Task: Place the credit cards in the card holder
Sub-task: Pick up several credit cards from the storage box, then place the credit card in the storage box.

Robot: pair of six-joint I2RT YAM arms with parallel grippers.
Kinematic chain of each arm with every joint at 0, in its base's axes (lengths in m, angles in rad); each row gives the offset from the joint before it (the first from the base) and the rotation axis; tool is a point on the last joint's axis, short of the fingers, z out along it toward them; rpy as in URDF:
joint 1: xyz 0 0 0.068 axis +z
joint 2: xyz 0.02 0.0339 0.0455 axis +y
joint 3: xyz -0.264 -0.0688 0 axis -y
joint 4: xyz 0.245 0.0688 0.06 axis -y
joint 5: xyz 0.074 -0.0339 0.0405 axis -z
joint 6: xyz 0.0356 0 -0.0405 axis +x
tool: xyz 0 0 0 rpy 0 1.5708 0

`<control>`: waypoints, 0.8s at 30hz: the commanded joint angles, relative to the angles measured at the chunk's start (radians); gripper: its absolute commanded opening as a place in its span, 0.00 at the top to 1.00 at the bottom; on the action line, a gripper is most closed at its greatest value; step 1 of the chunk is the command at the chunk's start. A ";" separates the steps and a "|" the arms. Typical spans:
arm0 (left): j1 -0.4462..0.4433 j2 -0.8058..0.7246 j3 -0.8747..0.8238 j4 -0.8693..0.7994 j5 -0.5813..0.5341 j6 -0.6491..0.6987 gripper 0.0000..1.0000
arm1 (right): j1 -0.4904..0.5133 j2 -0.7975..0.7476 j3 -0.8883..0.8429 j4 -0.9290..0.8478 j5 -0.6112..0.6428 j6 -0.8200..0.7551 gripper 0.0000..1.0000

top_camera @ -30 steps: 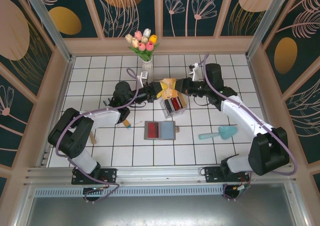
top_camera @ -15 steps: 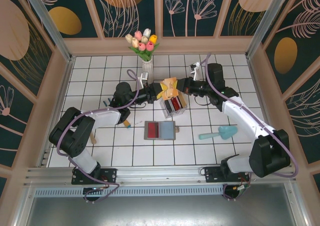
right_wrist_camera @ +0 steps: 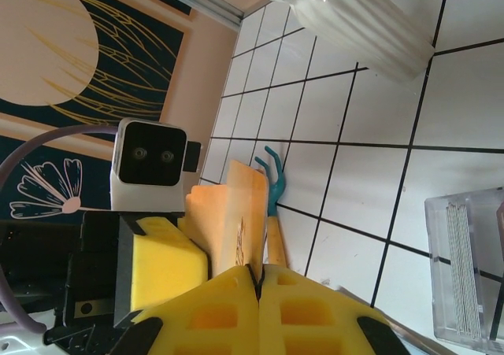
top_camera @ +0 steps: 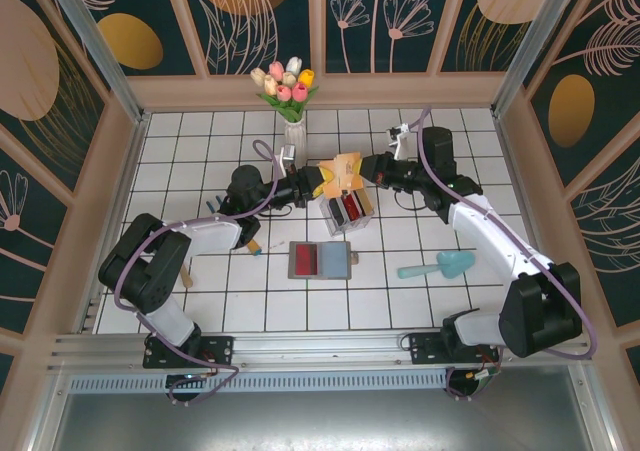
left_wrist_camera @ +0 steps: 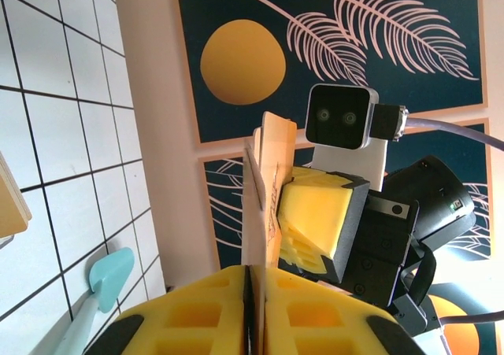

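We saw the left gripper (top_camera: pixel 320 179) and the right gripper (top_camera: pixel 362 169) each clamped on one tan credit card (top_camera: pixel 343 174) above the counter (top_camera: pixel 200 141), apart from the card holder (top_camera: pixel 321 261).

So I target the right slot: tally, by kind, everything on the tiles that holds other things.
Flat grey folding wallet: 1
Clear plastic upright rack: 1
White vase of tulips: 1
Total: 3
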 commanded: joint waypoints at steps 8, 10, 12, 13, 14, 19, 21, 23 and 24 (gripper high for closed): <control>0.000 -0.021 -0.057 0.042 -0.089 -0.041 0.93 | -0.032 -0.019 0.072 -0.219 0.262 -0.167 0.98; 0.000 -0.023 -0.069 0.026 -0.102 -0.040 0.94 | -0.026 0.002 0.077 -0.233 0.269 -0.206 0.98; 0.000 -0.029 -0.081 0.014 -0.116 -0.039 0.93 | -0.006 0.036 0.093 -0.268 0.317 -0.258 0.98; 0.000 -0.033 -0.085 0.003 -0.121 -0.033 0.93 | 0.010 0.056 0.103 -0.287 0.355 -0.291 0.98; 0.000 -0.038 -0.087 -0.017 -0.125 -0.023 0.93 | 0.024 0.077 0.115 -0.306 0.390 -0.325 0.98; 0.000 -0.073 -0.088 -0.138 -0.155 0.038 0.93 | 0.066 0.180 0.170 -0.366 0.461 -0.434 0.99; 0.000 -0.086 -0.084 -0.181 -0.164 0.060 0.93 | 0.076 0.212 0.190 -0.384 0.507 -0.445 0.99; 0.000 -0.095 -0.081 -0.210 -0.165 0.077 0.92 | 0.081 0.238 0.199 -0.392 0.533 -0.458 0.99; 0.000 -0.098 -0.079 -0.219 -0.163 0.085 0.92 | 0.085 0.248 0.202 -0.395 0.547 -0.460 0.99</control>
